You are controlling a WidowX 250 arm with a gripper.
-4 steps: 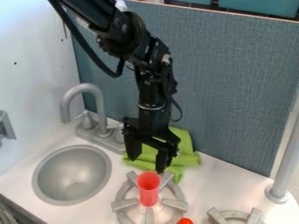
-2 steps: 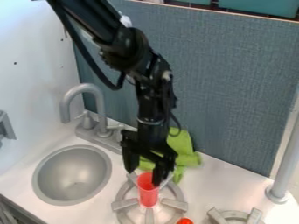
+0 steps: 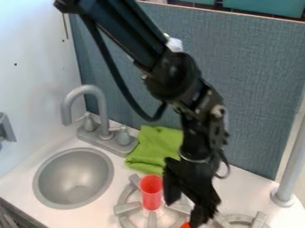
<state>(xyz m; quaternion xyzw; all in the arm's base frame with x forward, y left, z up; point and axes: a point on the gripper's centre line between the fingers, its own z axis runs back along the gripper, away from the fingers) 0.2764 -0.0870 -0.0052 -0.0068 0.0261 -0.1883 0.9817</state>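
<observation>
I've swung my claw (image 3: 185, 213) away from the red cup (image 3: 152, 192), toward the second burner (image 3: 240, 217) and the near edge, baring the green cloth (image 3: 156, 148) and partly covering the orange thing (image 3: 185, 225).

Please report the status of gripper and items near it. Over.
Gripper open, beside red cup. Cup upright on burner. Small red object partly hidden by gripper.
</observation>
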